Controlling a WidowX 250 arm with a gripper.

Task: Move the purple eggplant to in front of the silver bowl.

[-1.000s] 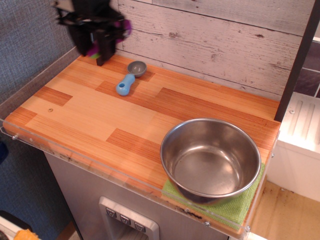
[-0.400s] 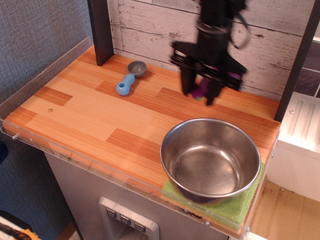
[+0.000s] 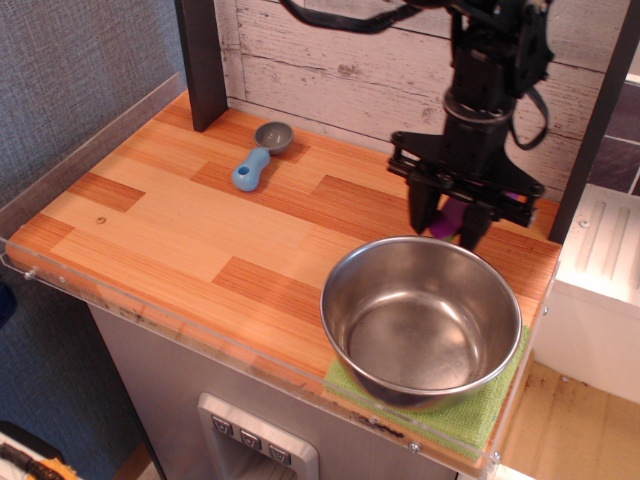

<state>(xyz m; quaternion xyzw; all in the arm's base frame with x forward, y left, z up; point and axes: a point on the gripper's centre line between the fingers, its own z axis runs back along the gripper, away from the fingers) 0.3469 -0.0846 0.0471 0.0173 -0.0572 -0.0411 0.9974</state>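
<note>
The silver bowl stands at the front right of the wooden counter on a green cloth. My black gripper hangs just behind the bowl's far rim, fingers pointing down. It is shut on the purple eggplant, of which only a purple sliver shows between the fingers. The eggplant is held above the counter, close to the bowl's back edge.
A blue-handled grey scoop lies at the back left of the counter. A green cloth lies under the bowl. A dark post stands at the back left, another at the right. A plank wall runs behind.
My gripper has carried the eggplant from the back left corner across the counter to the right, and now stands just behind the bowl.
</note>
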